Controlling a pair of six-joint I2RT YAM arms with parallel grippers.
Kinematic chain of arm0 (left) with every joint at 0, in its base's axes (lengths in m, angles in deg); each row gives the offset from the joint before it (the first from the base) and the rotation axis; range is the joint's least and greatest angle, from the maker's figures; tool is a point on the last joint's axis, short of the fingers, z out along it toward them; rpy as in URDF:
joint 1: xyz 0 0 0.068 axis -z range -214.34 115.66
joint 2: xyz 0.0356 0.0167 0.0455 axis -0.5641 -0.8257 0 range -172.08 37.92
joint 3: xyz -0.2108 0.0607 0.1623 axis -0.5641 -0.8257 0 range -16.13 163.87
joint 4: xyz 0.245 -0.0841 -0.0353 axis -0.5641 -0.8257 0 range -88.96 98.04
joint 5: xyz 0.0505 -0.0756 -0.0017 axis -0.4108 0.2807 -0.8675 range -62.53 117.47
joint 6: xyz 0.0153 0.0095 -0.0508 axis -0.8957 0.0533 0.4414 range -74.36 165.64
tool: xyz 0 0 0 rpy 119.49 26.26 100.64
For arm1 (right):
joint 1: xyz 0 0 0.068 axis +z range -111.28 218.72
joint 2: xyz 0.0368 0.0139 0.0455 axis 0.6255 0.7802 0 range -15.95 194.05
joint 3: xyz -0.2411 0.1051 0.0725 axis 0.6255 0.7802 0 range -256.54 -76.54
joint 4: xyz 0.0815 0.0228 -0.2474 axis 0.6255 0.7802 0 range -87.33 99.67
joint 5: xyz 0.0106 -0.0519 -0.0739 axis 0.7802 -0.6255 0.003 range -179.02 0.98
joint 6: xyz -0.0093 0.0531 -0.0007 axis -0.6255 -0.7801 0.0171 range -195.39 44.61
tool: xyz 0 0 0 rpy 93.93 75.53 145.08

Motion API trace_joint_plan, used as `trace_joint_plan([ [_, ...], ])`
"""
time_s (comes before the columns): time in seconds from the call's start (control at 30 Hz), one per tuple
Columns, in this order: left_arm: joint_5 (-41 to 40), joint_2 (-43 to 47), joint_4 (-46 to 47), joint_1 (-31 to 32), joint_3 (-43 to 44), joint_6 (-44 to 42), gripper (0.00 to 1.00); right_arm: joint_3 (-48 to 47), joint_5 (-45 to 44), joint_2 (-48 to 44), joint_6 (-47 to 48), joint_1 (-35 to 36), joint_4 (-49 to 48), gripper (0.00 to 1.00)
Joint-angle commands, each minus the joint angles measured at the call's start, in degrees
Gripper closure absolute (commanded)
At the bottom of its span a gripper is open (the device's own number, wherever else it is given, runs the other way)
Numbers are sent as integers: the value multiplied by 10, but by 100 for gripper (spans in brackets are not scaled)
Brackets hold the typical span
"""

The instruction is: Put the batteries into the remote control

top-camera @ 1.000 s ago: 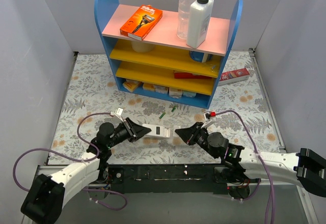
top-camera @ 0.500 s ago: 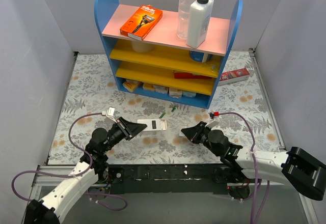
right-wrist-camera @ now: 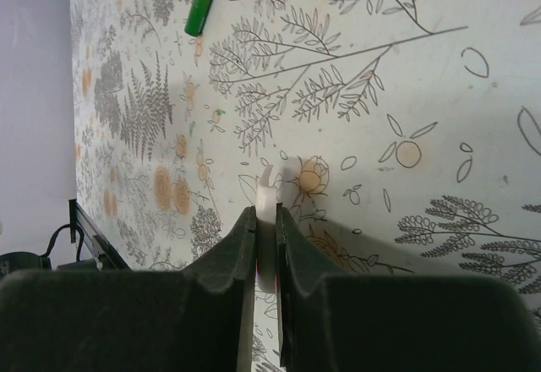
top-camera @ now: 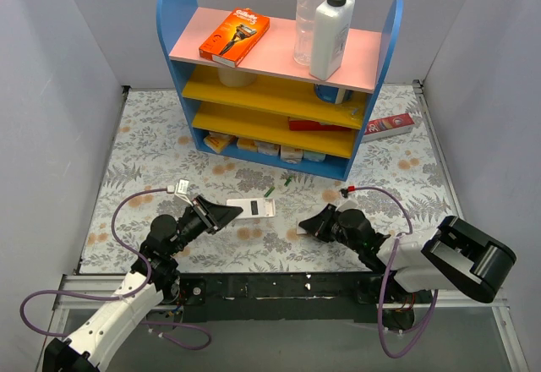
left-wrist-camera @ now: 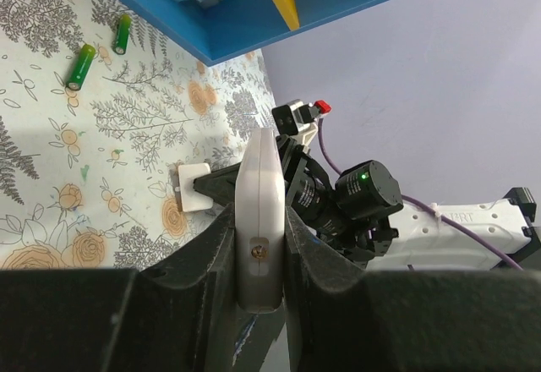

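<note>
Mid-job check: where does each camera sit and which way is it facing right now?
Top: above and behind the bases, looking down on mat, shelf and both arms.
Left wrist: along the left gripper, clamped on the remote, facing the right arm.
Right wrist: along the right gripper, pinching a white piece, facing the mat.
Shared: both wrist views show a battery.

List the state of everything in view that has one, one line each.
remote control: clamped at one end by left gripper
left gripper: shut on remote control
white plastic piece: pinched, apart from the remote
right gripper: shut on white plastic piece
batteries: two, lying loose, not loaded
clear bottle: upright, capped
white bottle: upright, capped
</note>
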Motion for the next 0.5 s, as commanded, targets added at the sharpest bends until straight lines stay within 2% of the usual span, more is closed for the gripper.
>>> trace_joint_plan([
  [0.0, 12, -7, 13, 0, -23, -10, 100, 17, 33, 25, -18, -10, -36, 98],
  [0.2, 13, 3, 3, 1, -20, -9, 100, 9, 27, 18, -14, -24, 50, 91],
  [0.3, 14, 5, -2, 1, -20, -13, 100, 1, 14, -1, -6, -25, 102, 83],
  [0.47, 18, 11, -9, 1, -20, -16, 100, -22, -7, -45, 17, -25, 203, 64],
])
